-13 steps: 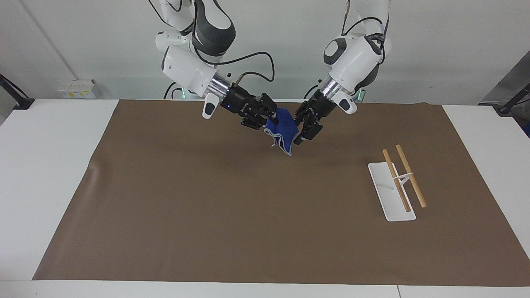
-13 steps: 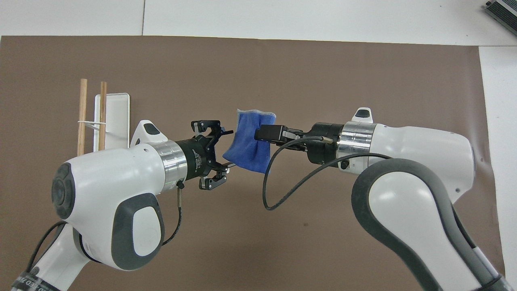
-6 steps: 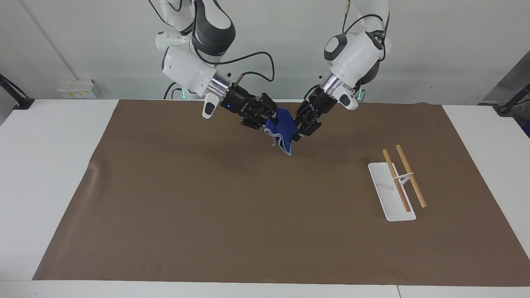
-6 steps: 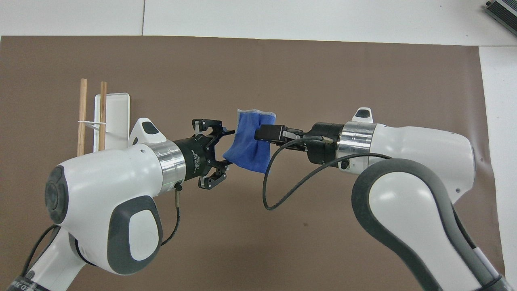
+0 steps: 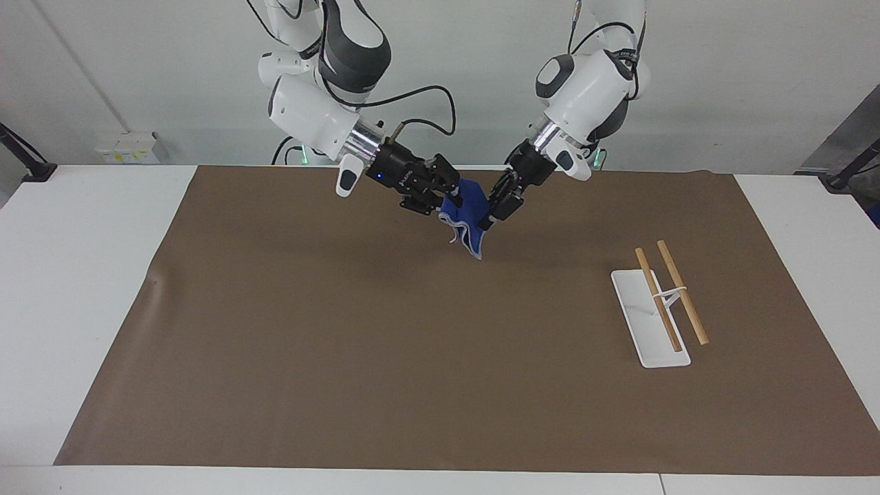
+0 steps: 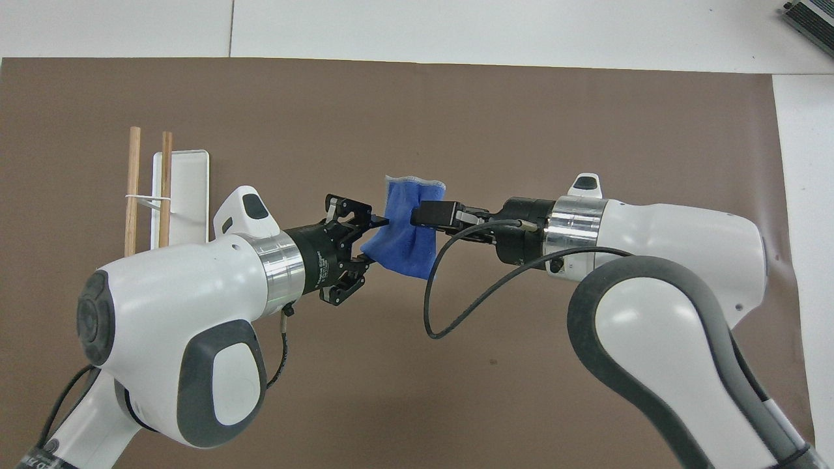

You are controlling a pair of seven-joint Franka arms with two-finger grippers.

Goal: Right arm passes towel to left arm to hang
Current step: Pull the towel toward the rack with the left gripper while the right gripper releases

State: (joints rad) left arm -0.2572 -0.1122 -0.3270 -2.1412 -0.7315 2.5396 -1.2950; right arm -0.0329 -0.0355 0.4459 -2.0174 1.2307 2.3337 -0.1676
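Both arms lean in over the middle of the brown mat (image 5: 344,357), wrists angled down toward each other, so the two black grippers meet from either end of the table. The right gripper (image 5: 450,199) (image 6: 423,213) comes in nearly level, fingers pinched tight on the upper part of the towel (image 5: 467,223) (image 6: 404,234), which hangs up in the air between the two hands, crumpled and drooping to a point, clear of the mat. A black cable loops down from the right arm's (image 5: 309,110) wrist.

The left arm (image 5: 584,82) slants down more steeply from its end. The left gripper (image 5: 489,218) (image 6: 371,241) is right at the towel's edge, its fingers spread with the cloth's side between them, and I can't see them clamped yet.

There's white lettering on the barrel of the left gripper in the overhead view, too small for me to read.

The rack (image 5: 660,302) (image 6: 163,189), a white base with two wooden bars, stands on the mat toward the left arm's end of the table, well apart from the towel
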